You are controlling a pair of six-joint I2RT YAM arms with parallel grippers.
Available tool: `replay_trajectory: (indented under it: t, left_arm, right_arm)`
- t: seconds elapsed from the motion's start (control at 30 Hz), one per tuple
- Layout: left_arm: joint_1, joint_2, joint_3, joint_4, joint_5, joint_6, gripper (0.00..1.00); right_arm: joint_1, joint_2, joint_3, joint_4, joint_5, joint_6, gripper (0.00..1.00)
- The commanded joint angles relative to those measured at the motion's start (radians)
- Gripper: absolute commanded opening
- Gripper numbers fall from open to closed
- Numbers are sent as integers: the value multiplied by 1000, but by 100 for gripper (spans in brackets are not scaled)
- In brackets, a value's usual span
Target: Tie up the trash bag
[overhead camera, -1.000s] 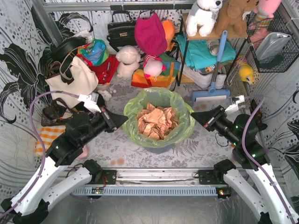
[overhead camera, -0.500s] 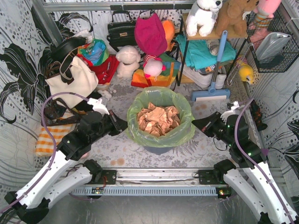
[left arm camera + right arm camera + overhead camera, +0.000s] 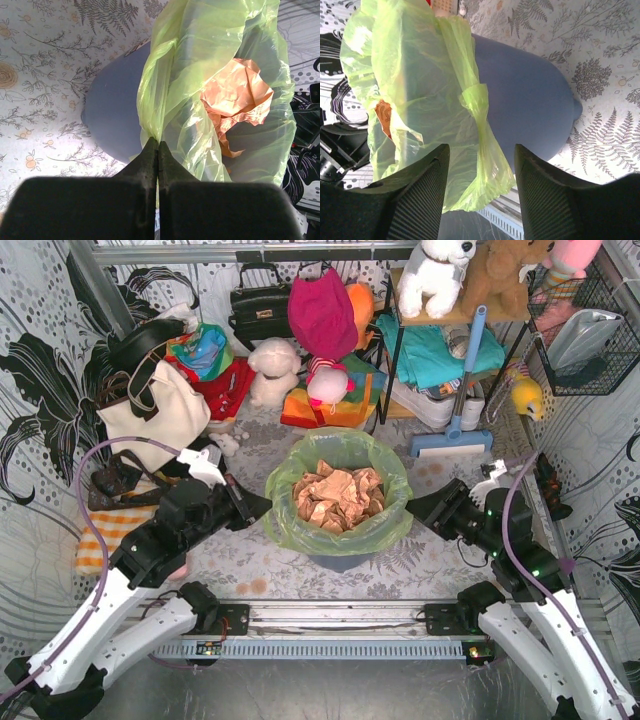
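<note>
The lime-green trash bag (image 3: 388, 523) lines a blue-grey bin (image 3: 340, 561) at the middle of the table, with crumpled tan paper (image 3: 338, 495) inside. My left gripper (image 3: 262, 503) is at the bag's left rim. In the left wrist view it (image 3: 158, 144) is shut, pinching a fold of the bag (image 3: 195, 55) beside the bin wall (image 3: 115, 115). My right gripper (image 3: 414, 508) stands open at the bag's right side. In the right wrist view a twisted flap of the bag (image 3: 485, 125) hangs loose between its fingers (image 3: 481, 148), in front of the bin (image 3: 530, 100).
Behind the bin lie a white tote bag (image 3: 155, 410), stuffed toys (image 3: 272, 370), a black handbag (image 3: 258, 306), a shelf with teal cloth (image 3: 430, 355) and a blue squeegee (image 3: 452, 440). An orange-checked cloth (image 3: 100, 535) is on the left. The metal rail (image 3: 330, 618) runs along the near edge.
My right gripper has opened and let go of the bag's right edge. Both grippers came down beside the bin, and the stretched bag mouth has slackened around it.
</note>
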Motion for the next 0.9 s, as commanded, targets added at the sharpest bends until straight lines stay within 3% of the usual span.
replay_trajectory:
  t: [0.0, 0.13, 0.27, 0.53, 0.87]
  left_arm:
    - [-3, -3, -2, 11, 22, 0, 5]
    - [-2, -12, -6, -13, 38, -18, 49]
    - [-3, -48, -9, -59, 42, -44, 61]
    - [-2, -189, -128, -75, 69, -123, 64]
    - [-3, -244, -314, 138, 167, -182, 67]
  right_arm:
    - [3, -8, -43, 28, -93, 17, 57]
    - [3, 3, -105, 82, -167, 36, 57]
    - [3, -1, -123, 114, -187, 53, 54]
    - [3, 3, -131, 115, -193, 53, 52]
    - [3, 14, -135, 114, -205, 48, 51]
